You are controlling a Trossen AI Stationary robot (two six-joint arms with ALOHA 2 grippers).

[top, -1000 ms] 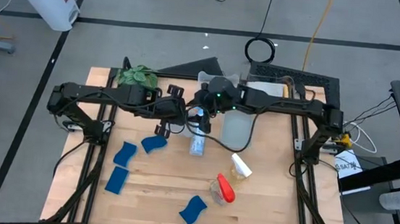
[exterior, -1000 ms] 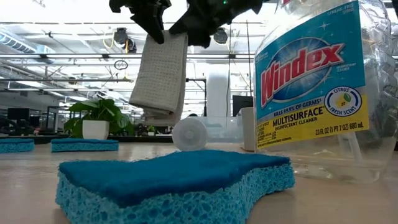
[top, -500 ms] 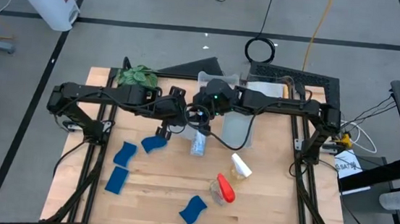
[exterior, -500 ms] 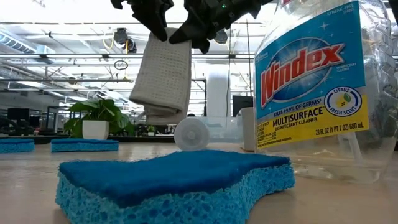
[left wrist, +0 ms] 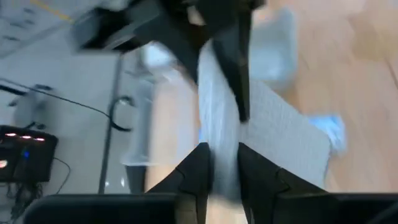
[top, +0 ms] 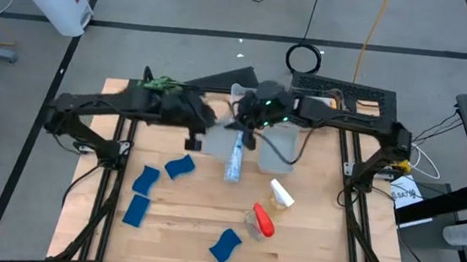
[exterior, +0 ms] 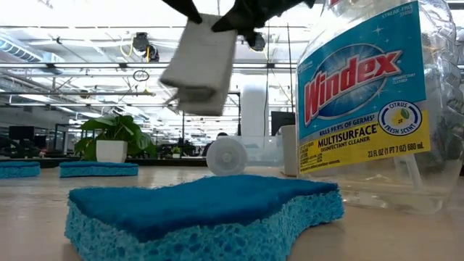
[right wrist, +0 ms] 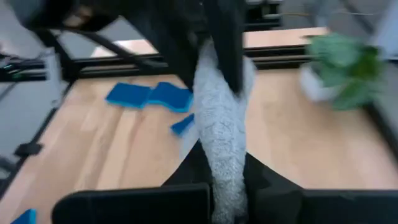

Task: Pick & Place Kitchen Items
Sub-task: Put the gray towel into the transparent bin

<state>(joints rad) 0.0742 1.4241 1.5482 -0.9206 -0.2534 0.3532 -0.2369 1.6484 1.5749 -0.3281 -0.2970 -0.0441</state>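
Note:
A folded grey cloth hangs in the air over the table's middle, tilted. Both grippers are at its upper end. My left gripper comes from the left and has the cloth between its narrowly parted fingers. My right gripper comes from the right and is shut on the same cloth. Below them a clear bottle with a blue top lies on its side on the wood. My left gripper has an edge of the cloth between its two fingers, coming at it from above. The cloth runs on from there to the other gripper and is clear of the table. My right gripper pinches the folded cloth's upper end between its two fingers, from above and close beside the left fingers. Several layers lie bunched in the pinch. The cloth hangs tilted below, lifted clear.
Clear bins stand at the far middle, with a potted plant at the far left. Several blue sponges lie at the near left, and one at the near edge. White-topped and red-topped bottles lie near right.
My right gripper has closed in on the cloth's top, taken hold beside the left gripper, and shifted toward the far right. My left arm has risen a little. The cloth, which hung straight down, has swung up and now hangs tilted.

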